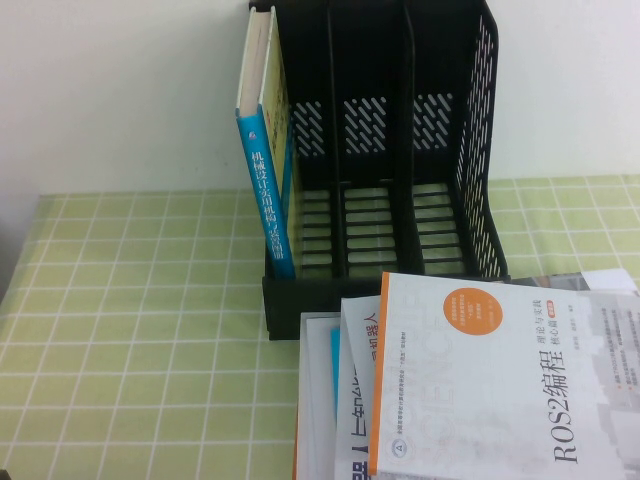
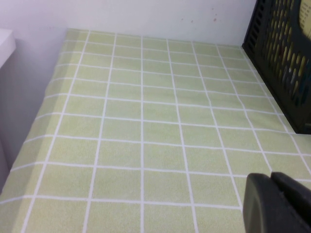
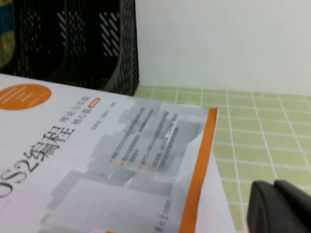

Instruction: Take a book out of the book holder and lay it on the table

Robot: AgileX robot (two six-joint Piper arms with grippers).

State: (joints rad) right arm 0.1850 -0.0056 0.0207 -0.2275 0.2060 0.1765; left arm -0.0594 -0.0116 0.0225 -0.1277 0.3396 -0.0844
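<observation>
In the right wrist view, right tool (image 3: 284, 206) fingers together past the white book's (image 3: 112, 160) edge; left tool (image 2: 277, 204) state unclear.

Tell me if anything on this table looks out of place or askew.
Nothing is damaged or spilled. The blue book leans in the black holder's leftmost slot rather than standing straight, and the books lying in front are stacked unevenly. The left gripper hangs over bare tablecloth; the right gripper, shut, is beside the stack.

green checked tablecloth (image 2: 146, 136), black book holder (image 2: 282, 58) at edge, left gripper (image 2: 277, 204) raised
</observation>
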